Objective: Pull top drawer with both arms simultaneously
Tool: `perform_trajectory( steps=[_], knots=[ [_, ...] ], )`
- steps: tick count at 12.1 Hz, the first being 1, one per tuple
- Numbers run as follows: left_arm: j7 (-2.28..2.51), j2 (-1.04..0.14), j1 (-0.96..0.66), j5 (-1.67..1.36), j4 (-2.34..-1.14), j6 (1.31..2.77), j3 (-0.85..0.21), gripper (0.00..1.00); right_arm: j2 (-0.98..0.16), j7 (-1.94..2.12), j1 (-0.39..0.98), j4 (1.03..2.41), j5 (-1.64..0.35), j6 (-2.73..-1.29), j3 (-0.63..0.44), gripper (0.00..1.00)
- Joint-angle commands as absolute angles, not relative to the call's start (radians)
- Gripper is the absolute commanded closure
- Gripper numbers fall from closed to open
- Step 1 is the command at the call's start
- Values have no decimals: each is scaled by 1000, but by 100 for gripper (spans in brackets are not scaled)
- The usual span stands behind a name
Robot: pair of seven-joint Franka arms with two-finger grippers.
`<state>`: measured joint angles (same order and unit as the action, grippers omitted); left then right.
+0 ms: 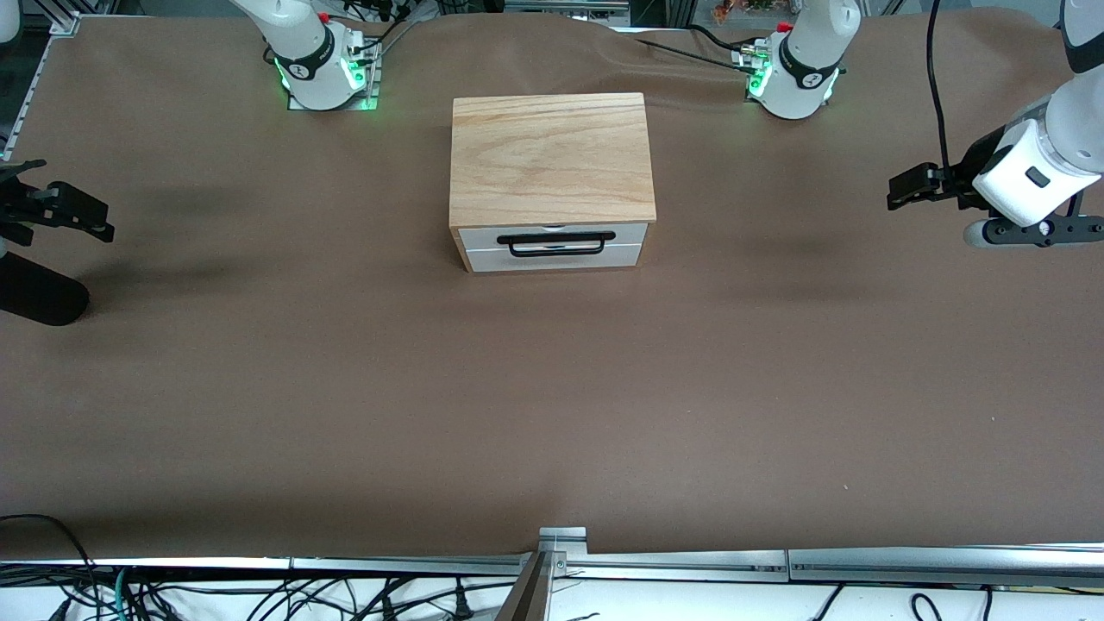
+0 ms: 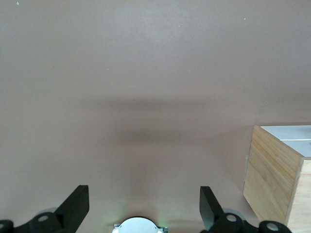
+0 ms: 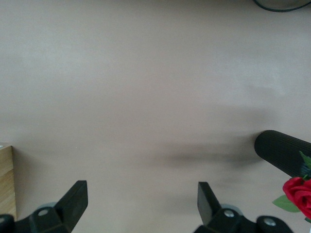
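Brown cloth covers the table (image 1: 345,388), where the shallow white-fronted top drawer (image 1: 552,234) with its wide black wire loop handle (image 1: 556,242) running crosswise sits mid-frame, both slim black grippers hovering spread and empty, left gripper (image 1: 906,186) at frame right, right gripper (image 1: 73,214) at frame left, about equally distant.

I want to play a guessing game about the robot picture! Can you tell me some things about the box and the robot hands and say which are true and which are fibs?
1. The top drawer is pulled out. False: it is shut, flush with the wooden box.
2. The left gripper is open and holds nothing. True.
3. The right gripper grips the black handle. False: it hangs open over bare table, away from the box.
4. The box has two white front panels. True.
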<state>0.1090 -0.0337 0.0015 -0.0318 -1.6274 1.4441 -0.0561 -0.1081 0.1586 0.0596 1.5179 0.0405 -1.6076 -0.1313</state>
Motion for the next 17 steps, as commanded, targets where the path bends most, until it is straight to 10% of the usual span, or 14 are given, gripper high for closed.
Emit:
perform_trajectory(
  steps=[1,6,13,17],
  knots=[
    [114,-32,8,-18,-1632,1436,-63,0,-156,158,60,1494,41,-1557,-130,0],
    [112,-51,2,-96,-1628,1436,-67,0,-175,159,63,1491,-7,-1542,-129,0],
    [114,-94,-5,-153,-1641,1453,-68,0,-328,166,67,1496,-563,-1557,-127,0],
    [91,-16,9,-368,-1886,1658,-74,0,-455,303,75,1500,-840,-1575,-127,0]
  ],
)
